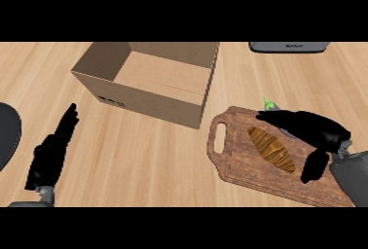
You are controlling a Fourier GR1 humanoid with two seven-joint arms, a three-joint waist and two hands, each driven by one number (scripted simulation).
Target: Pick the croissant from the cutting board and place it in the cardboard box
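Observation:
A golden-brown croissant [271, 148] lies lengthwise on a dark wooden cutting board [241, 168] at the lower right. My right hand [310, 127] hovers over the board's right side, fingers spread toward the croissant's far end and thumb pointing down beside its near end; it holds nothing. An open cardboard box [155, 80] stands upright at the upper left of the board, its inside bare. At the lower left my left hand [52, 151] is held open above the counter, fingers straight.
A small green object [268, 102] peeks out just beyond the board behind my right hand. A grey appliance [289, 46] sits at the top right edge. A dark rounded object [7, 133] shows at the far left edge.

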